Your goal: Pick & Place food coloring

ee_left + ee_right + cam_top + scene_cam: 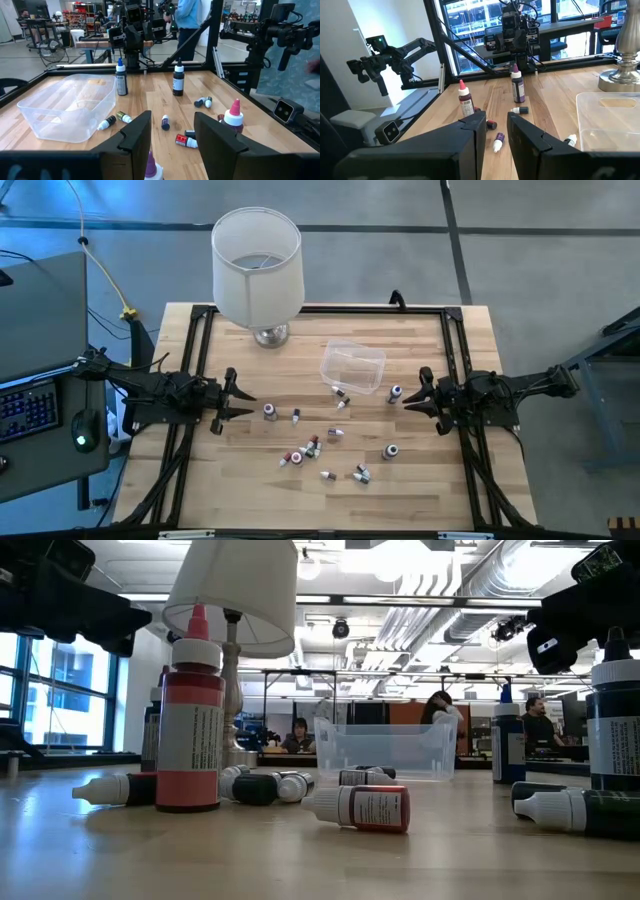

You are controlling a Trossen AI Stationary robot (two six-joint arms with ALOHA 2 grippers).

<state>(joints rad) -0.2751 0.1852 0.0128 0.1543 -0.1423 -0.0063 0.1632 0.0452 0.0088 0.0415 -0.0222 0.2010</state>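
The left hand (243, 402) hovers with fingers partly open at the counter's (440, 480) left side, the right hand (412, 398) likewise opposite. Between them the food coloring bottles (312, 448) lie scattered, near the clear tub (353, 367).

A robotics lab in an open industrial hall. Bare ducts (440, 585) and pipes run under the ceiling, and people (440, 705) sit at desks beyond the counter (330, 490). Past the left gripper (172, 132) stand more workbenches (107, 44), a fan (50, 50) and a person (187, 20). A keyboard (25, 405) and mouse (82, 442) lie beside the rig.
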